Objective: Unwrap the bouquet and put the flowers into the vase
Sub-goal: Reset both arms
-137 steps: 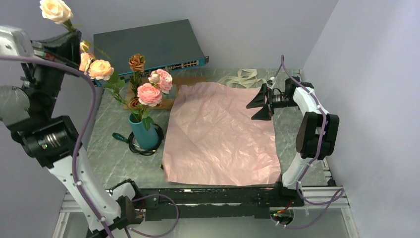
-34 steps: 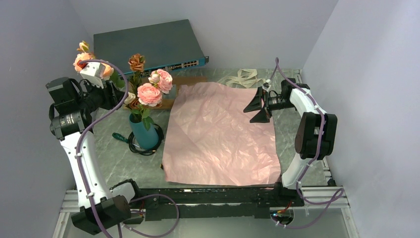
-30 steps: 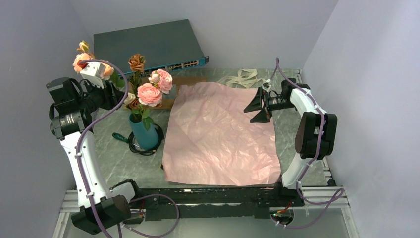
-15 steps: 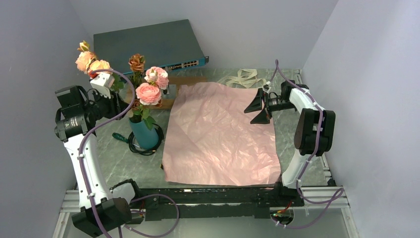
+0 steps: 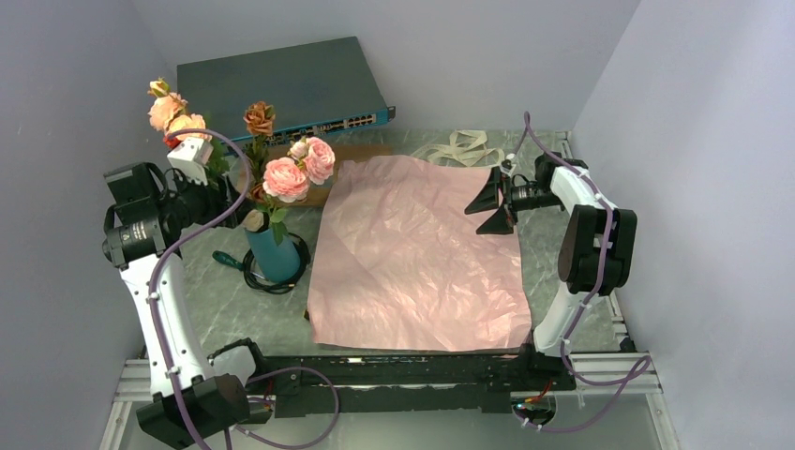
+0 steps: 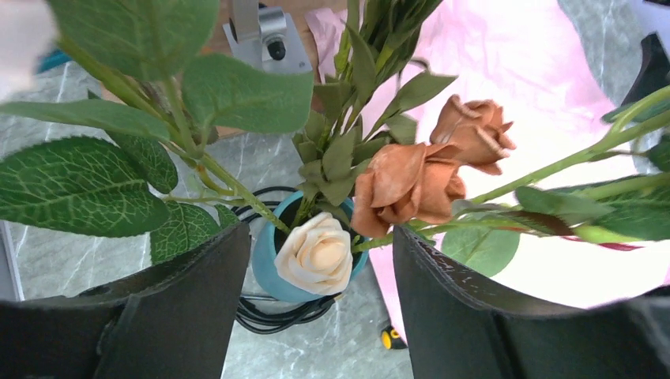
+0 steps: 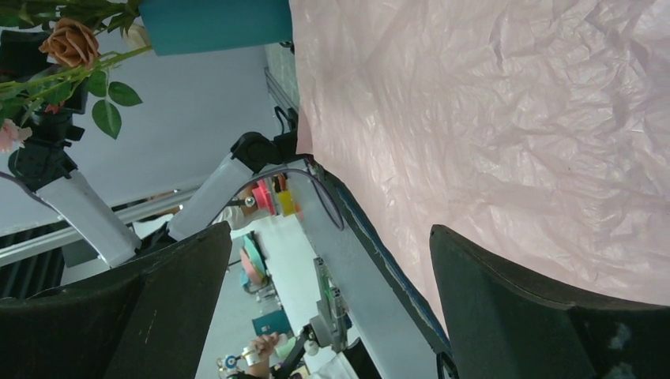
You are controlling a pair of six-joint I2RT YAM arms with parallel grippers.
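Wrapping paper (image 5: 422,253): pink, flat on desk (image 5: 216,300), lower centre.
Vase (image 5: 270,251): left of paper, upright; flowers (image 5: 286,178) standing in it.
Left pincer (image 6: 320,245): nearer arm, over vase mouth, fingers apart, gripping nothing.
Right pincer (image 5: 492,202): upper right, over paper edge, wide apart, empty.

One teal vase (image 5: 273,255) stands left of centre, on one black cable coil (image 5: 298,274). Large blooms in the overhead view: two peach roses (image 5: 187,123), two pink roses (image 5: 286,178), one rust-brown rose (image 5: 259,117) and one cream rose (image 5: 253,220). One pink paper sheet (image 5: 417,253) fills the middle. One cream ribbon (image 5: 457,147) lies upper right, one blue-grey box (image 5: 281,84) at top.
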